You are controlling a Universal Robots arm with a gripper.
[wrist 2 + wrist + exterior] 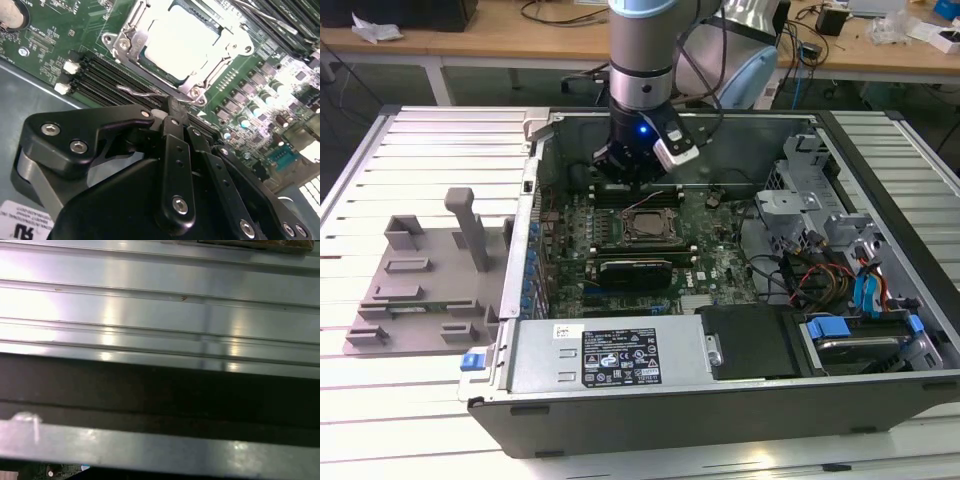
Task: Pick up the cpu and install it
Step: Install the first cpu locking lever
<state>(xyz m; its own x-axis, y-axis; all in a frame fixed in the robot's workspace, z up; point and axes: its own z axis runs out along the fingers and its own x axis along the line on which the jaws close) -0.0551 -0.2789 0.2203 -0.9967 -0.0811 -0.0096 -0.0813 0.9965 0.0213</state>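
CPU (177, 42): small flat square chip, silvery-white top plate, glaring bright in the second wrist view. Lies flat, seated in the metal-framed socket (131, 42) on the green motherboard (45, 47). In the exterior view it sits mid-board inside the open computer case (720, 395).

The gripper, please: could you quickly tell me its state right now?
Gripper: shut, holding nothing, above the motherboard beside the cpu seated in its socket.

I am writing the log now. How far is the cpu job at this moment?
The cpu already lies in the socket frame on the motherboard; the grey tray outside the case holds no chip. The hand hangs just beside the socket, carrying nothing visible. Whether the frame is latched cannot be told.
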